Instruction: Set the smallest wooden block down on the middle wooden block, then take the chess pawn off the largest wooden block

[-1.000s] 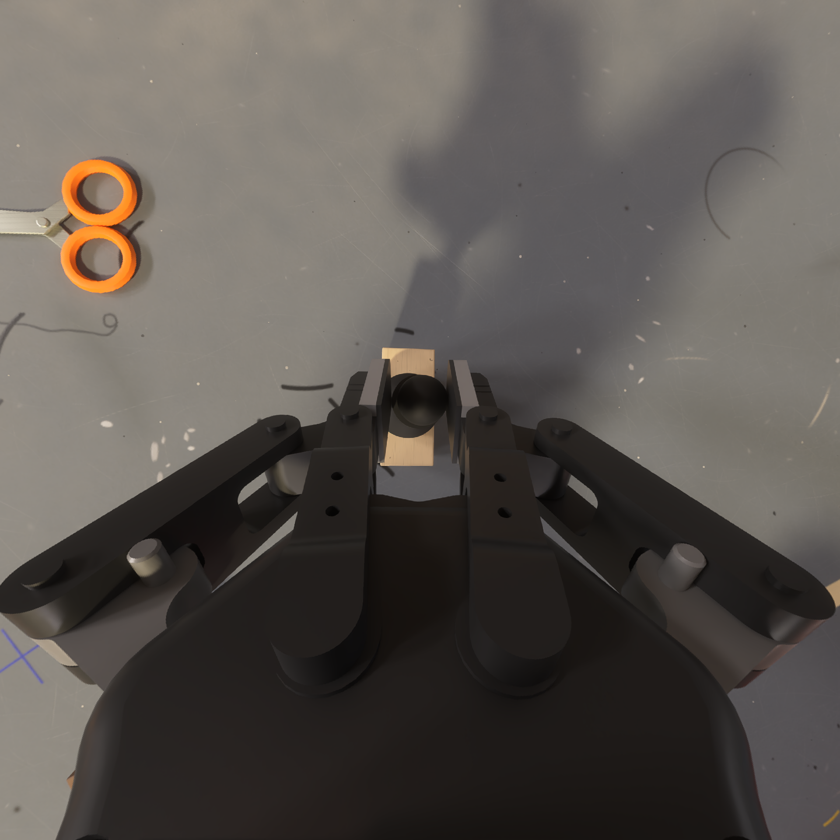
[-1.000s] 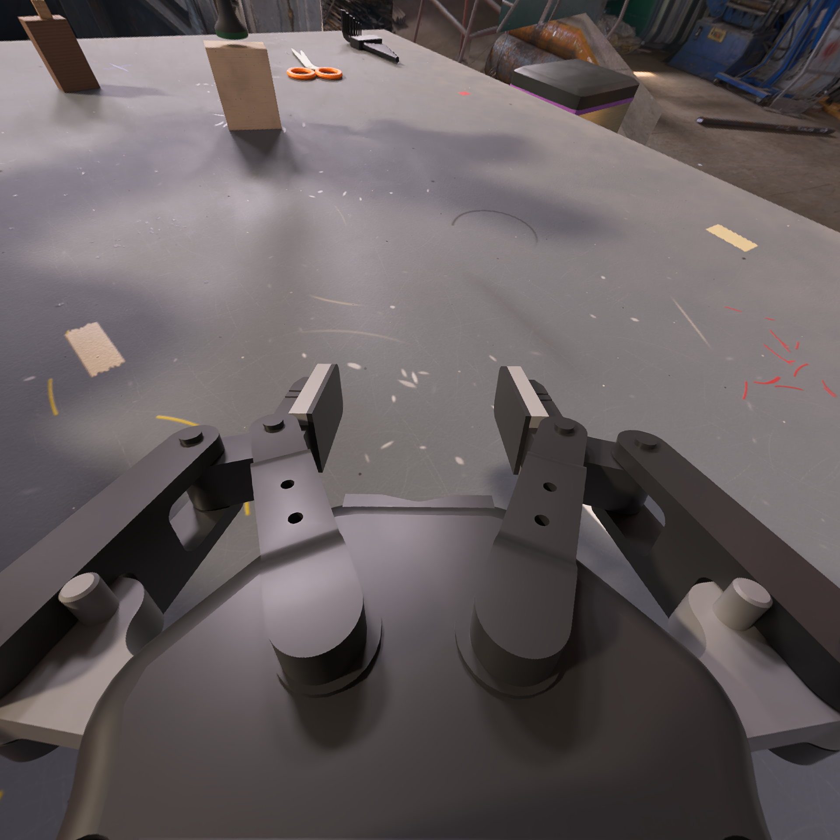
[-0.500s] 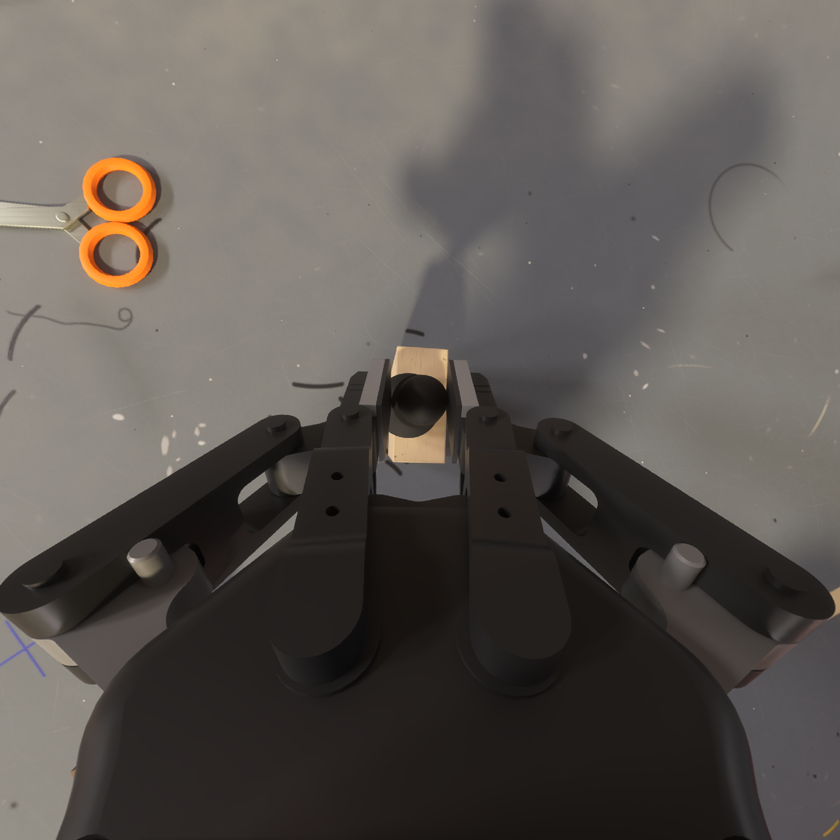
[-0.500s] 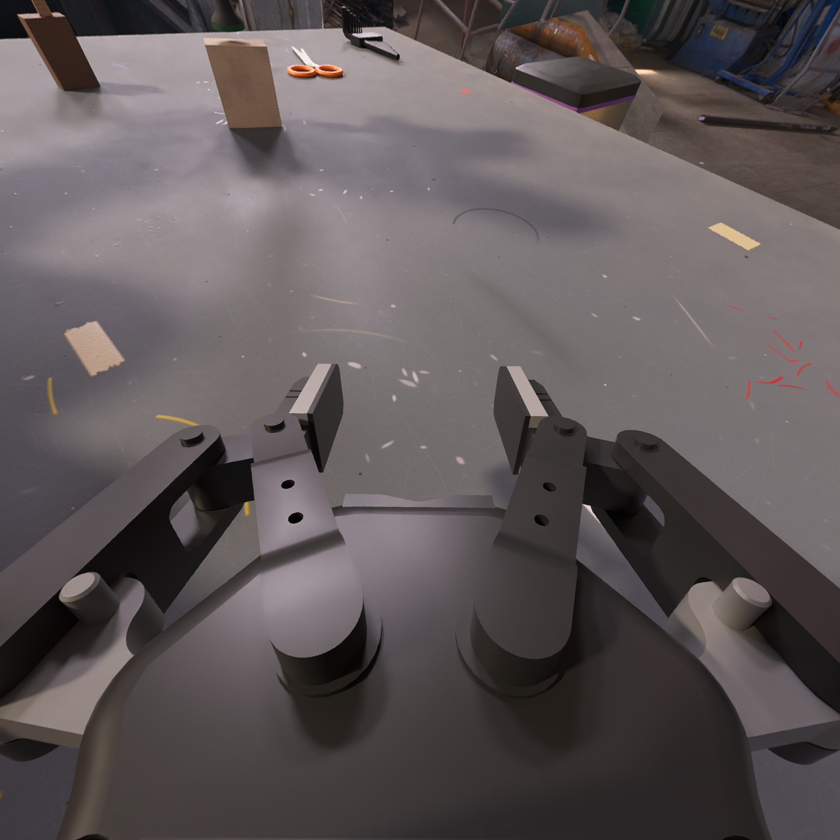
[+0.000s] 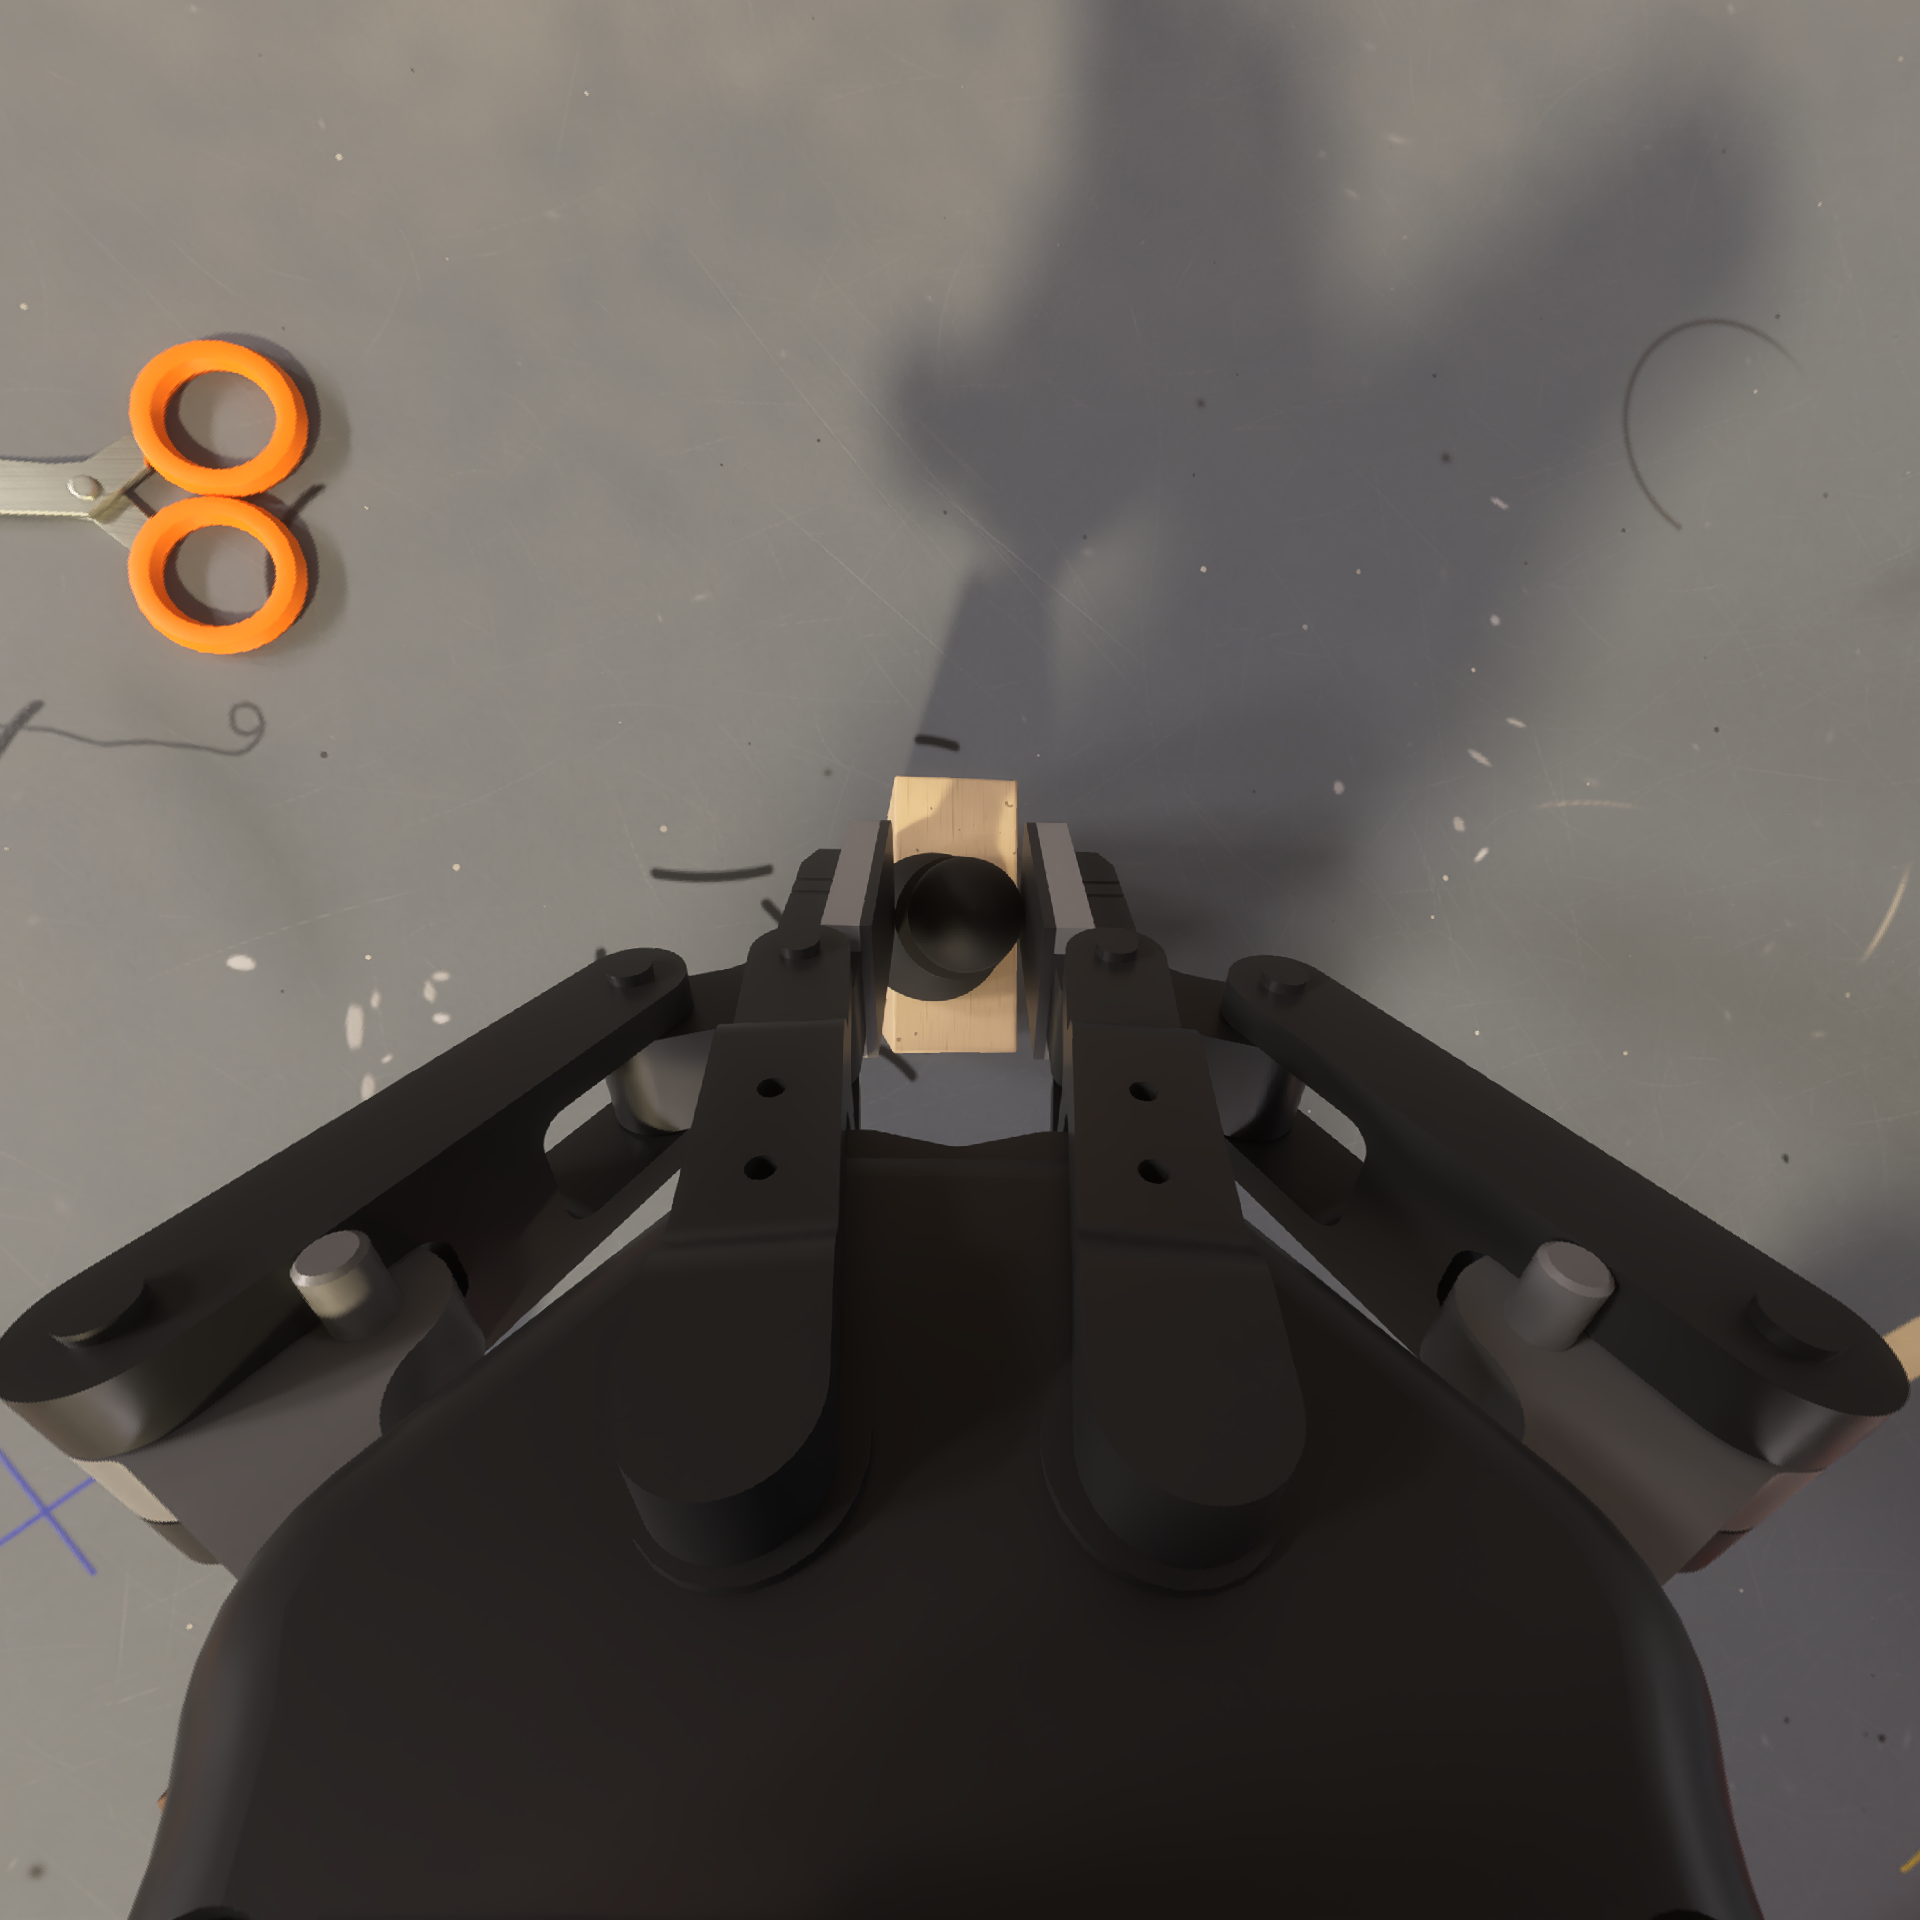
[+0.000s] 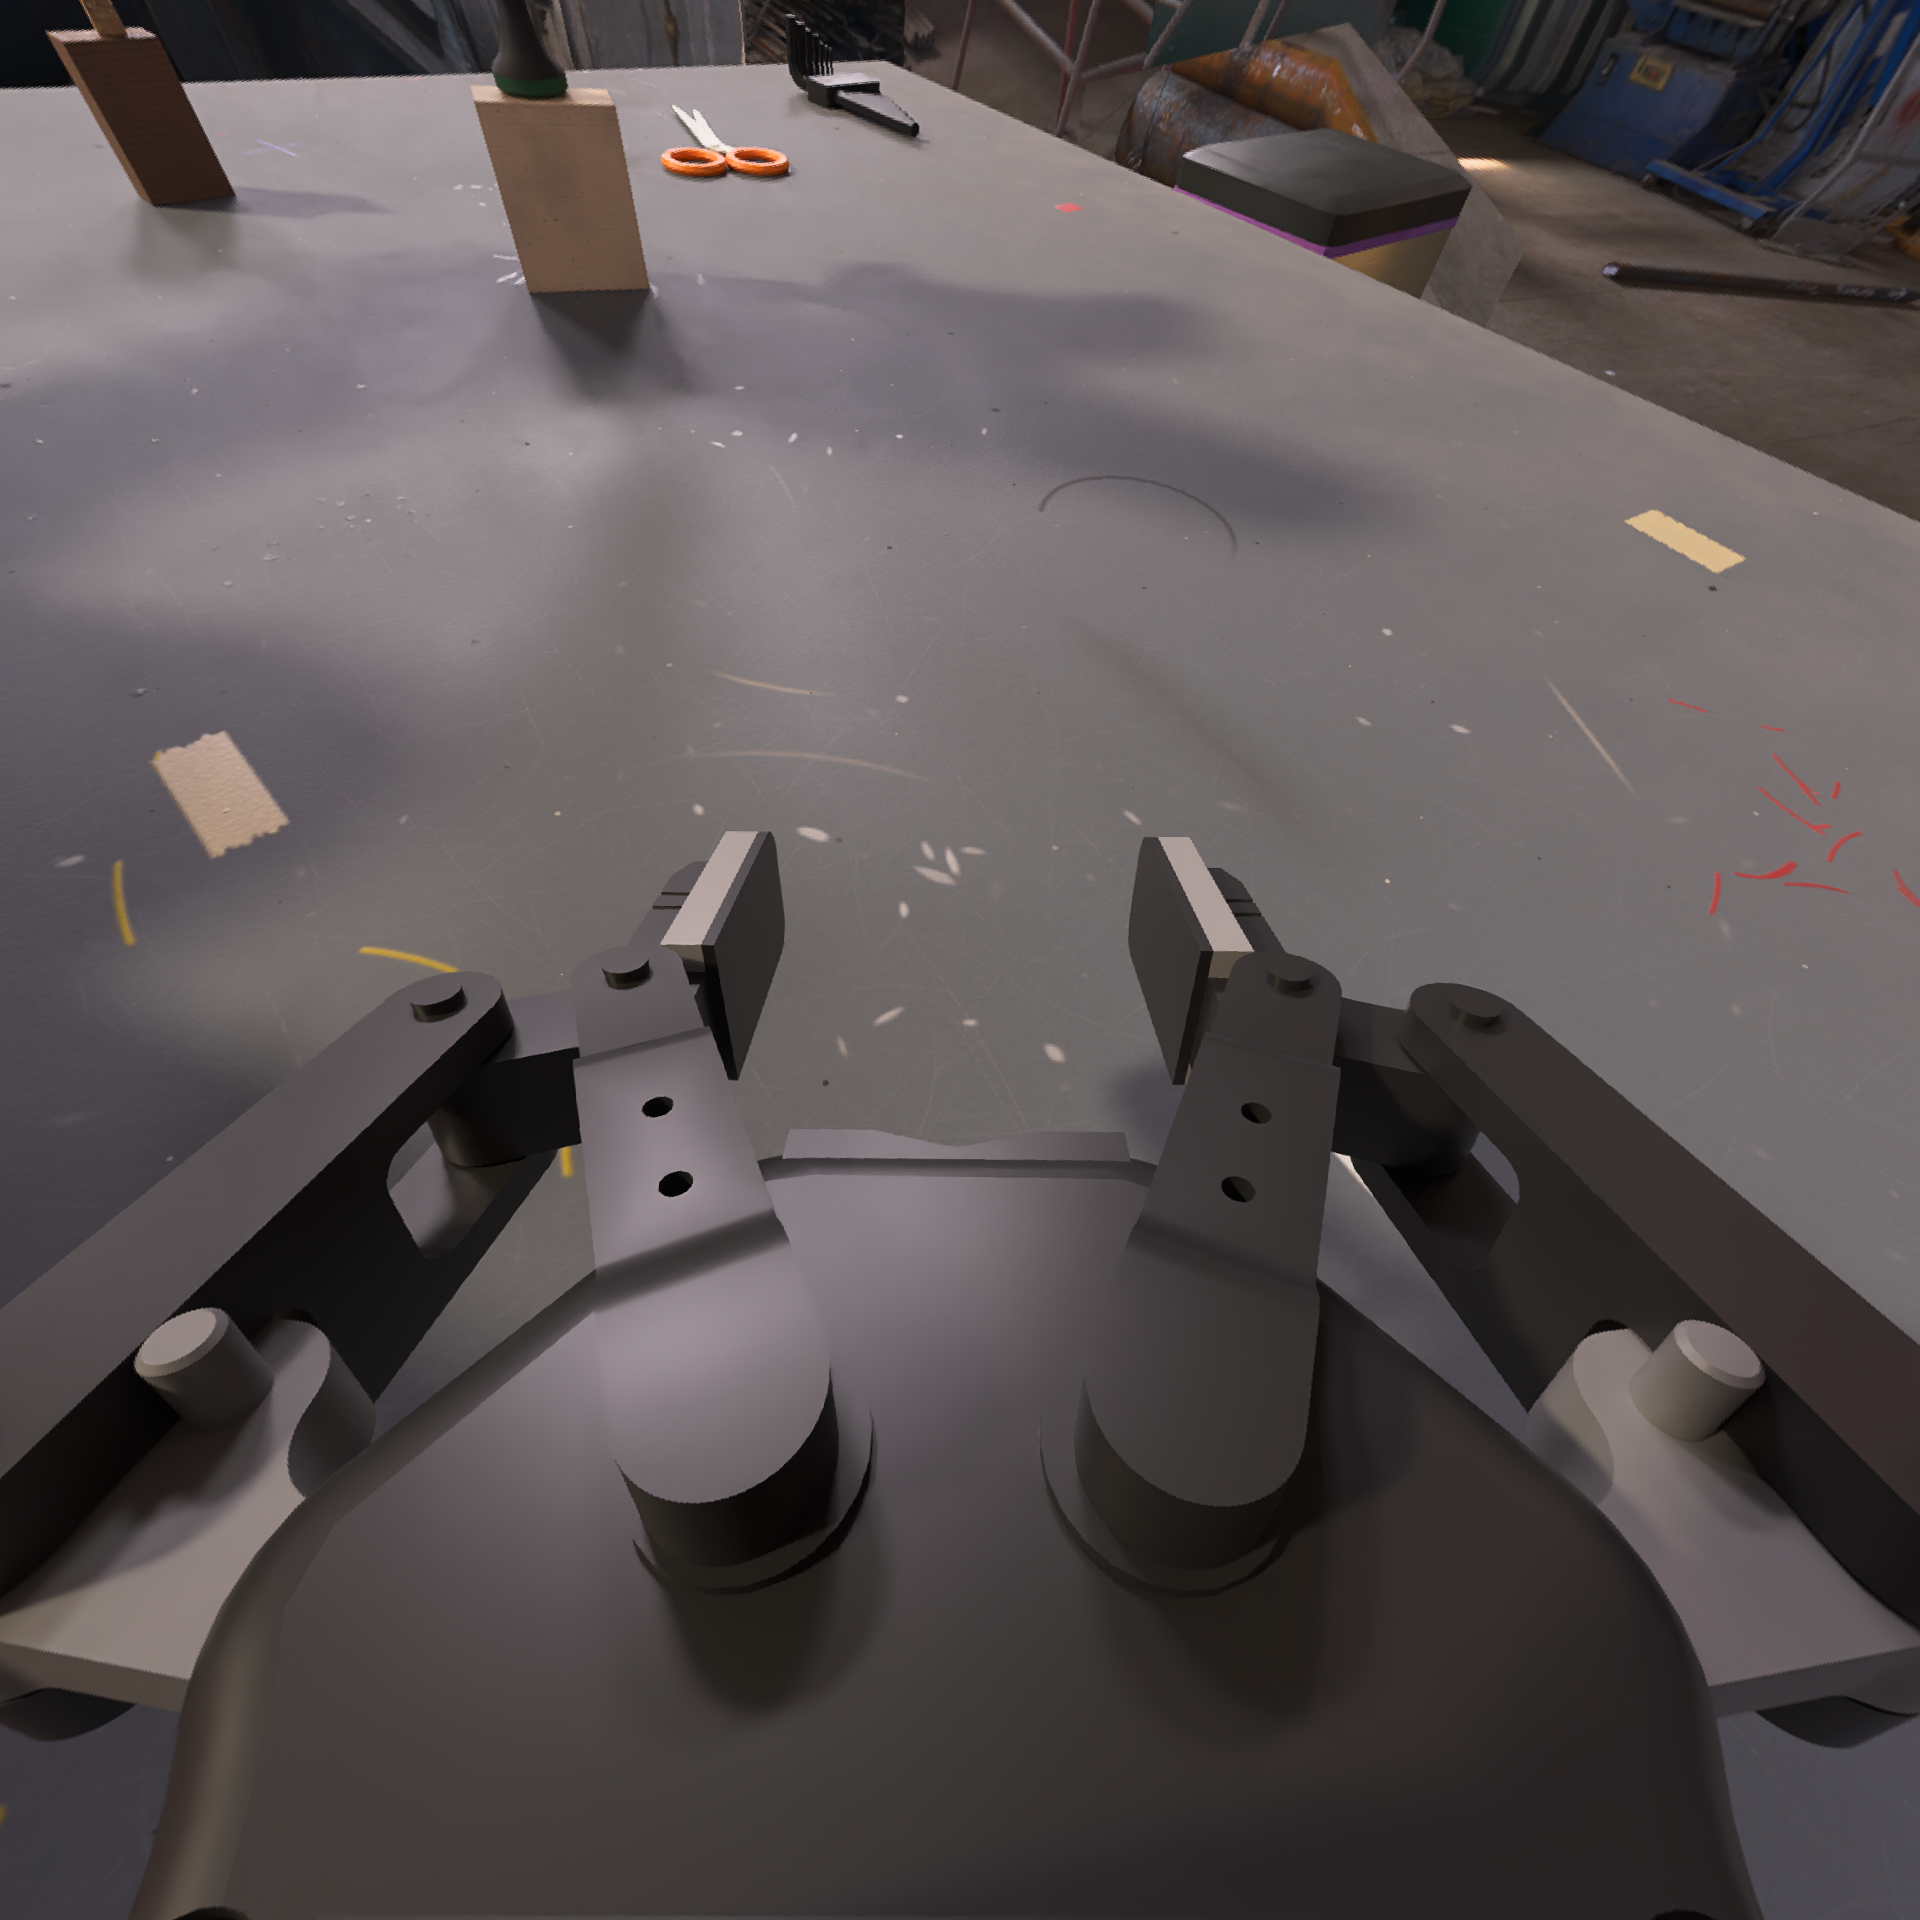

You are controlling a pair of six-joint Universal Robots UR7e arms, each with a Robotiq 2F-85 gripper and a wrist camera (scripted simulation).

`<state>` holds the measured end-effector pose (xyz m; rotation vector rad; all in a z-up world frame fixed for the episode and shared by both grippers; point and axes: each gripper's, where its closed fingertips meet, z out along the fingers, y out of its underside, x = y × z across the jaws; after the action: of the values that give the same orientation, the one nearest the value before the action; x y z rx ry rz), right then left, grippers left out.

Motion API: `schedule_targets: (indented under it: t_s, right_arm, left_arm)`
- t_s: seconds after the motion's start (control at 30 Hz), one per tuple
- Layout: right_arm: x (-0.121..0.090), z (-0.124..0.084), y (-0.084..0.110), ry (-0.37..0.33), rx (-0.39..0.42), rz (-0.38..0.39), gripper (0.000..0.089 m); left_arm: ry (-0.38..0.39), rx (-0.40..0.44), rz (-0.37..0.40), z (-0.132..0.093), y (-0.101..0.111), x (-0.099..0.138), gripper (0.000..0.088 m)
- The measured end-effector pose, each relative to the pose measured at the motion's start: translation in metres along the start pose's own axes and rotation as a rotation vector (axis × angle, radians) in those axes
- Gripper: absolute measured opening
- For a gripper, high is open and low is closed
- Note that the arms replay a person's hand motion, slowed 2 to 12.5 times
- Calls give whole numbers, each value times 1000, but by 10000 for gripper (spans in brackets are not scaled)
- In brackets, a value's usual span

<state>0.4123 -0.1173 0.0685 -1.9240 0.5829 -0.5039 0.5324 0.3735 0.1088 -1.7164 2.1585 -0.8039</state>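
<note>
In the left wrist view I look straight down on the black chess pawn (image 5: 958, 914), which is over the top of the largest light wooden block (image 5: 951, 816). My left gripper (image 5: 956, 883) is shut on the pawn's head, one pad on each side. In the right wrist view the pawn's green foot (image 6: 528, 78) is at the top of this block (image 6: 566, 197); I cannot tell if they touch. Far left, the smallest block (image 6: 101, 12) rests on the brown middle block (image 6: 140, 125). My right gripper (image 6: 956, 914) is open and empty, low over the table.
Orange-handled scissors (image 5: 213, 499) lie left of the largest block and show in the right wrist view (image 6: 727, 158) too. A black comb-like tool (image 6: 852, 99) lies at the far edge. A dark box (image 6: 1320, 197) stands beyond the table's right edge. Tape strips (image 6: 218, 795) lie flat.
The left gripper, shut on the pawn, shifted slightly sideways over the largest block and back. In the right wrist view the pawn rose slightly, then came down again. The right gripper has not moved.
</note>
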Motion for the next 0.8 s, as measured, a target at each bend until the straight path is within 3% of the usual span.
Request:
schedule_targets:
  t_s: [0.53, 0.8]
  right_arm:
    - [1, -1, 0, 4, 4, 2, 600]
    - [1, -1, -1, 5, 8, 2, 599]
  left_arm:
    - [-43, 5, 37, 3, -2, -1, 221]
    - [-86, 56, 38, -10, -10, -7, 221]
